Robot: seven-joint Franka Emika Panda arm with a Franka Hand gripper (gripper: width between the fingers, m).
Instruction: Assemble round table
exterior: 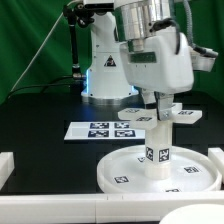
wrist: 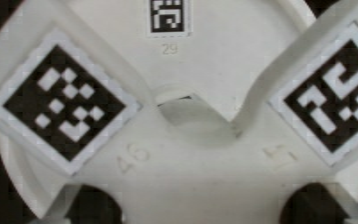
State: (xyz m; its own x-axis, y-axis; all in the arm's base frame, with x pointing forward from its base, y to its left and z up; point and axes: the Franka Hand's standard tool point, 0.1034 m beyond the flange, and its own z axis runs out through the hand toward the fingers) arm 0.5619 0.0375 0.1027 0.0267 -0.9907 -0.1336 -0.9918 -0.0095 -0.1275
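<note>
The round rimmed disc (exterior: 125, 172) lies flat on the table at the front. The short leg (exterior: 160, 150) stands upright on it, with a tag on its side. The cross-shaped piece (exterior: 186, 114) sits level at the leg's top, held in my gripper (exterior: 160, 106). In the wrist view the cross-shaped piece (wrist: 176, 150) fills the picture, with two diamond tags and a notch between its arms. My gripper (wrist: 206, 206) is shut on it, with a dark fingertip (wrist: 92, 205) at each side.
The marker board (exterior: 104, 130) lies flat behind the disc. The robot's base (exterior: 105, 75) stands at the back. White rails edge the table at the front left (exterior: 5, 165) and right (exterior: 216, 160).
</note>
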